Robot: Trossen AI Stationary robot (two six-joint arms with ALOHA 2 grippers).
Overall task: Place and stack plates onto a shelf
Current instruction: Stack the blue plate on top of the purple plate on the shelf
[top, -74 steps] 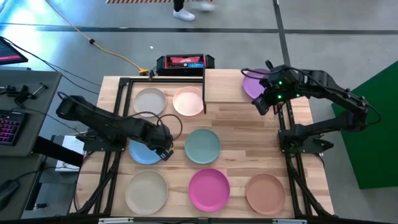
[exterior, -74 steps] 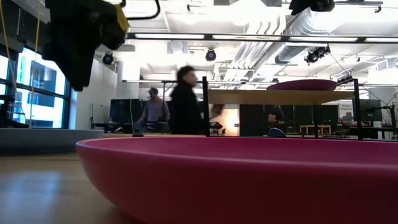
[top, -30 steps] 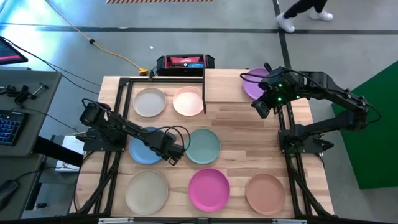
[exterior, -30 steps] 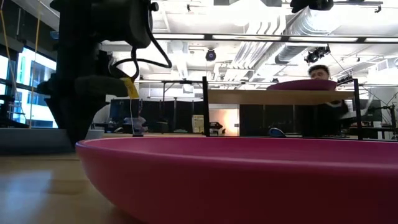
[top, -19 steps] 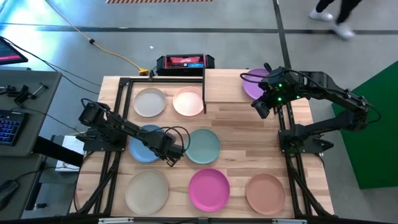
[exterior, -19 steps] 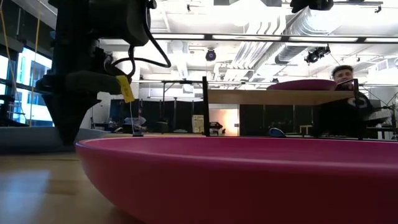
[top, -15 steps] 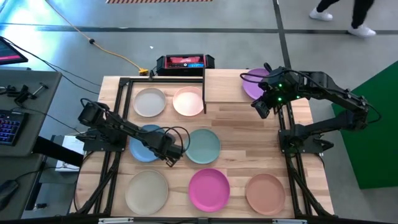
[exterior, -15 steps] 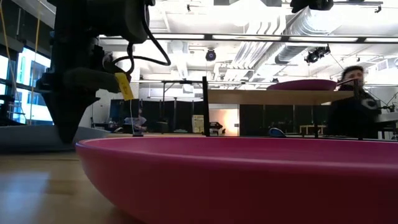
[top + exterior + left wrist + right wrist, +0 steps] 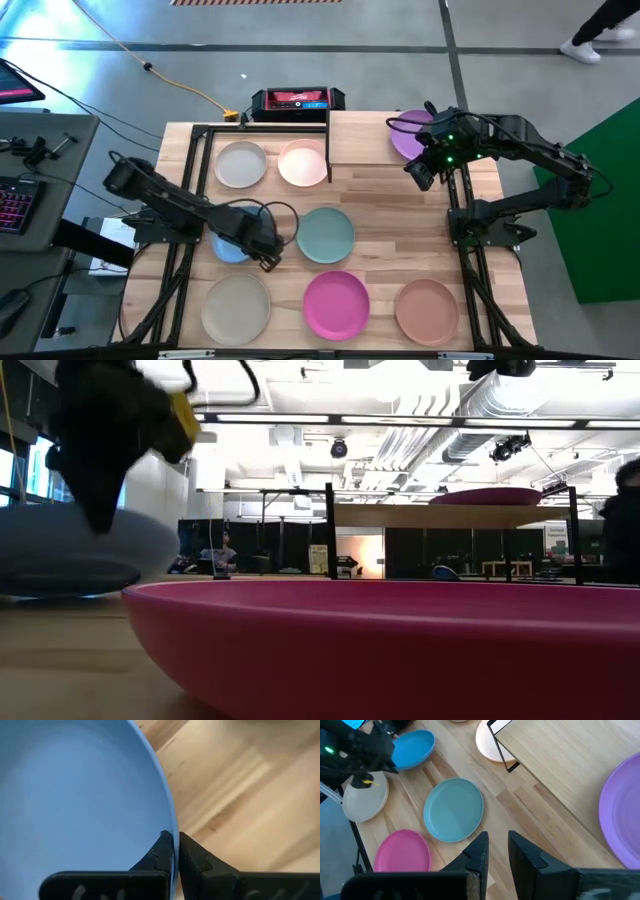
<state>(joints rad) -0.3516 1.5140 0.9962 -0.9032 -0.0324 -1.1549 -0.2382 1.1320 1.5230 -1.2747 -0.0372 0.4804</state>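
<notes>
Pinching the blue plate's (image 9: 75,795) rim, left hand (image 9: 175,851) clamped tight, plate tilted.

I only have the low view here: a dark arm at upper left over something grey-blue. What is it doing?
Observer: The left tool is shut on the rim of the blue plate.
Operator: Is the plate flat on the table?
Observer: It looks tilted, one edge raised.
Operator: And the other arm?
Observer: The right tool hangs by the shelf, holding nothing, beside the purple plate lying on it.
</notes>
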